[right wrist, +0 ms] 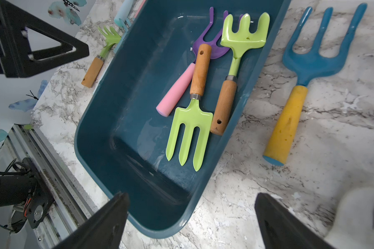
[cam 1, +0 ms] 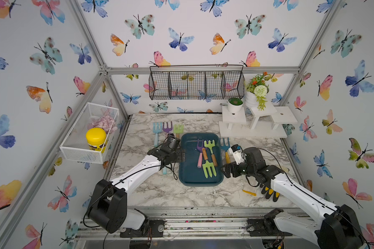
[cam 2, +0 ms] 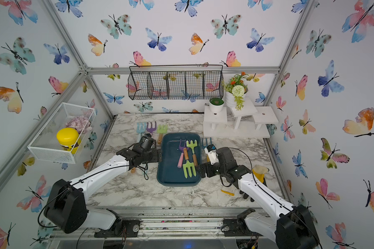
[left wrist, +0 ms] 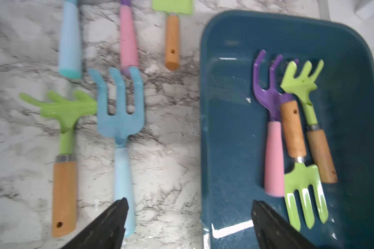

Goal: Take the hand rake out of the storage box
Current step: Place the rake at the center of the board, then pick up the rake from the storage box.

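The hand rake [right wrist: 235, 64], green with a wooden handle, lies in the storage box [cam 1: 188, 170] along its right wall. Its teeth point to the far end. The box stands in the middle of the marble surface [cam 1: 160, 189].

Nearest to the robot, a black and yellow glove [cam 1: 269, 193] lies on the surface, partly hidden under the right arm.

A little farther, the right pincer [right wrist: 191, 195] hangs at the near right corner of the box. Its fingers are wide apart and hold nothing, and that corner shows between them. The left pincer [left wrist: 189, 201] is over the left rim of the box, also spread wide and empty, with one finger over the surface and one over the box.

Inside the box, a green fork [right wrist: 190, 120] lies just beside the hand rake, with its prongs toward the robot. Its wooden handle crosses the head of a purple rake [right wrist: 177, 90] with a pink handle.

On the surface just right of the box lies a dark blue fork [right wrist: 294, 103] with a yellow handle. Left of the box lie a light blue fork [left wrist: 119, 120] and a second green rake [left wrist: 65, 151].

Farther back there is a row of three more tools [cam 1: 167, 127], and at the far right a white stand [cam 1: 255, 120] with flower pots. A black wire rack [cam 1: 195, 85] hangs on the back wall and a white mesh basket [cam 1: 73, 148] on the left wall.
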Controlling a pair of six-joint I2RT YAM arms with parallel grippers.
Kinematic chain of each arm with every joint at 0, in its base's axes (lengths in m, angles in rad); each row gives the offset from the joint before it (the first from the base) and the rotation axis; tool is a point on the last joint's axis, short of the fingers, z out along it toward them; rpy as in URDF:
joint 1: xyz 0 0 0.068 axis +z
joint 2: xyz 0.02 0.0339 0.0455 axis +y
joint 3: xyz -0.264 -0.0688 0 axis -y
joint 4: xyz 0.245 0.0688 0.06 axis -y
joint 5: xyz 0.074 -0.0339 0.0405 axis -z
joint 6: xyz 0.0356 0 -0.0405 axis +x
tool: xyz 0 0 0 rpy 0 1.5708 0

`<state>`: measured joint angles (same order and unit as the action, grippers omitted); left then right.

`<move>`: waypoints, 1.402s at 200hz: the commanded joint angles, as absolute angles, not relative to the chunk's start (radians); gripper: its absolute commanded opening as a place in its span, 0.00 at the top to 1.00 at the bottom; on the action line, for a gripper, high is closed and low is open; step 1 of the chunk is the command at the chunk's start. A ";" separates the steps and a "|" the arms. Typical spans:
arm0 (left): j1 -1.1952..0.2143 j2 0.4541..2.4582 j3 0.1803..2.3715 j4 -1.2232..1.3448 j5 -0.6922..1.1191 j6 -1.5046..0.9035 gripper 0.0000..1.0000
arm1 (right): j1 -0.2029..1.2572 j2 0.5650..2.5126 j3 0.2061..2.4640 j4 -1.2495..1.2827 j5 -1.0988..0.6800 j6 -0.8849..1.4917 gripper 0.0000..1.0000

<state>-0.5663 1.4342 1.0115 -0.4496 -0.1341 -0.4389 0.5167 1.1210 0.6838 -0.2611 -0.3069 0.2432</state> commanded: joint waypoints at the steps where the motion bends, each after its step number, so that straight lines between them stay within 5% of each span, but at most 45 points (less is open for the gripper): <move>1: -0.633 1.494 1.063 -0.432 -0.069 -0.463 0.12 | 0.522 1.104 0.718 -0.286 -0.297 0.246 0.02; 48: -0.701 1.618 1.125 -0.399 -0.045 -0.471 0.29 | 0.522 1.096 0.706 -0.279 -0.292 0.253 0.02; 95: -0.708 1.734 1.196 -0.397 -0.046 -0.464 0.35 | 0.522 1.104 0.704 -0.277 -0.285 0.253 0.03; 280: -0.736 2.028 1.400 -0.424 -0.078 -0.464 0.44 | 0.522 1.115 0.696 -0.280 -0.282 0.259 0.03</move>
<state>-0.7334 1.9770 1.3678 -0.3965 -0.0570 -0.4610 0.5167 1.1275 0.6922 -0.2623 -0.2909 0.2504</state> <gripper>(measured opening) 0.593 0.974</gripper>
